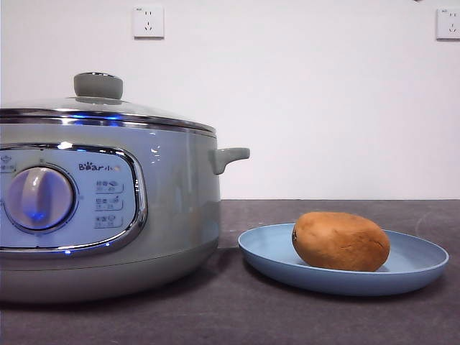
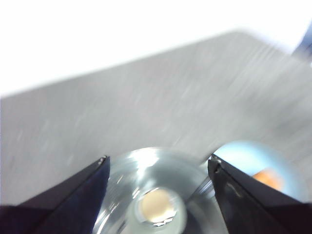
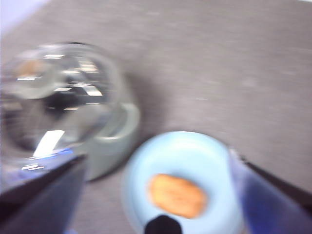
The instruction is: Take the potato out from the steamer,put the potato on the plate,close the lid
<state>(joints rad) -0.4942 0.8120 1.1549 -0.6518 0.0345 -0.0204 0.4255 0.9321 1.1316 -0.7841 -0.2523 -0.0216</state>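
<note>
Sitting nearest the low front camera, the steamer [image 1: 108, 208], a large pale grey-green electric pot, fills one side of the dark table [image 1: 237, 316], its dial and control panel facing forward. The lid [image 1: 100, 108], glass with a chrome rim and a grey-green knob, rests closed on top of it. Just beside the pot lies the plate [image 1: 417, 269], shallow and light blue, and the potato [image 1: 341, 241] rests on it, oval and orange-brown, roughly in the middle.

Behind these rises a plain white wall with two power sockets [image 1: 148, 21].

Neither arm shows in the front view. The left gripper [image 2: 158, 163] hangs above the lid with its jaws spread wide and nothing between them. The right gripper [image 3: 156, 163] hovers above the plate and potato, its jaws likewise apart and empty (both wrist pictures are blurred).

Judging by this layout, all three steps look finished: potato out, potato plated, lid shut. What remains is probably only for both arms to pull clear without nudging lid or plate.
</note>
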